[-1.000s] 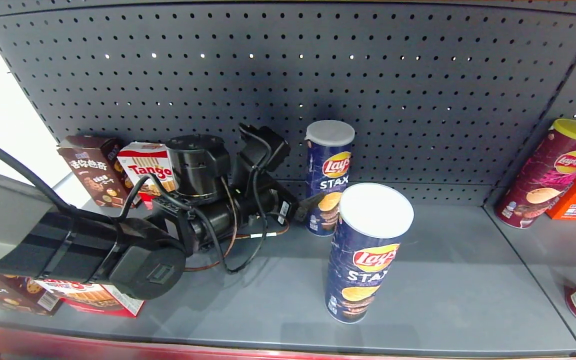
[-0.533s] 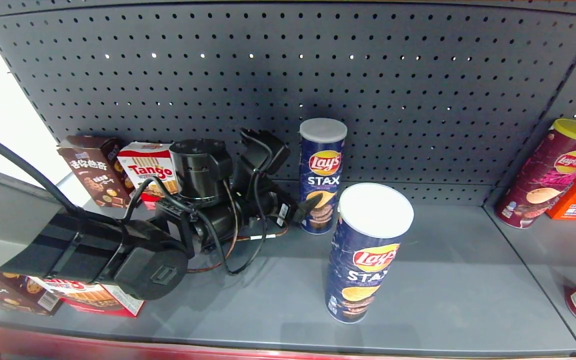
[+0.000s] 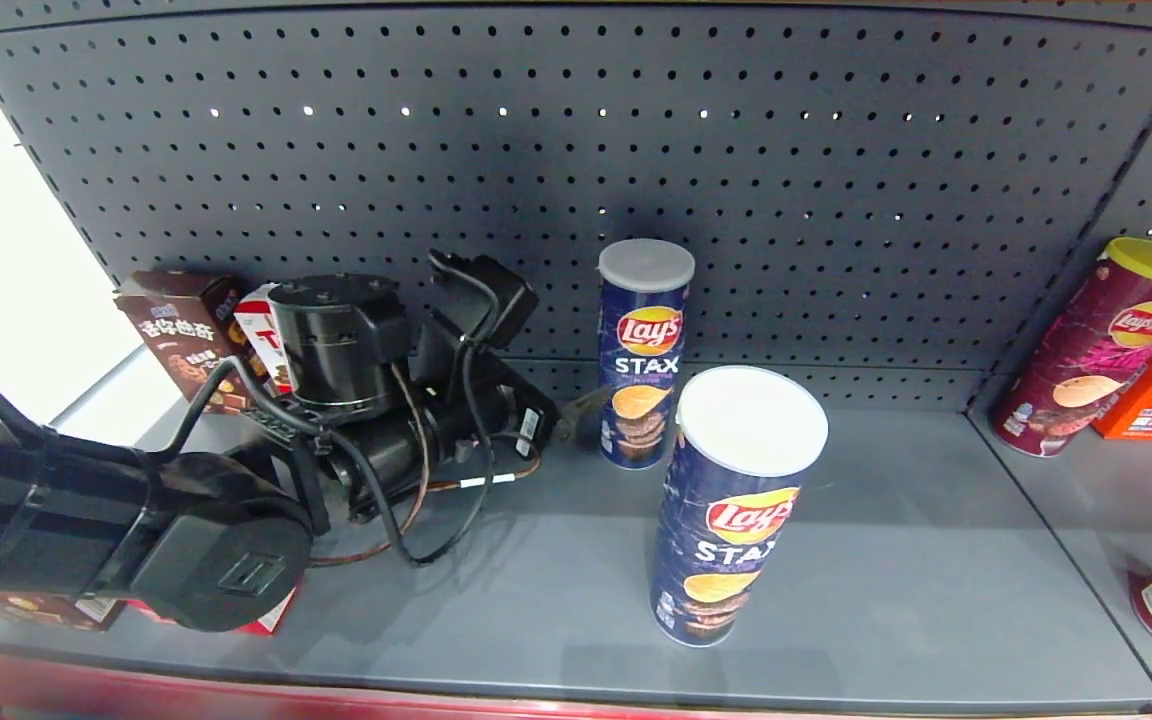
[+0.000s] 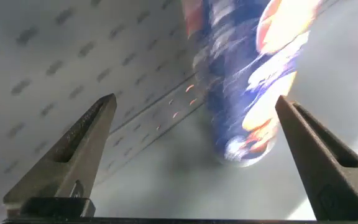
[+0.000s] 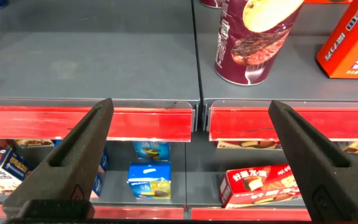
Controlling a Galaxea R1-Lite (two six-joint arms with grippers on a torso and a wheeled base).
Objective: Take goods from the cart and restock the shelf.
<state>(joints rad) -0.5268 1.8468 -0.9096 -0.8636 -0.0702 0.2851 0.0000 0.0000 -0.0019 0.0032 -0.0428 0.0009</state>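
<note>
Rear chip can: it stood upright on the shelf, behind the front chip can and a little to its left, near the pegboard back wall.
Handling: I judged it light, a stiff paper tube with a smooth wrap. It was tall and narrow, so a side push could tip it, and a hard squeeze could dent it.
Where to hold: around the middle of the body, from the side, not by the plastic lid.
Left gripper: it was left of the front chip can, low beside the rear can's lower part, with its fingers spread wide and holding nothing.
Can and fingers: in the left wrist view the can lay beyond the fingertips, nearer to one finger and not between them. No contact seemed to be there.
Right gripper: its fingers were wide apart and empty.
</note>
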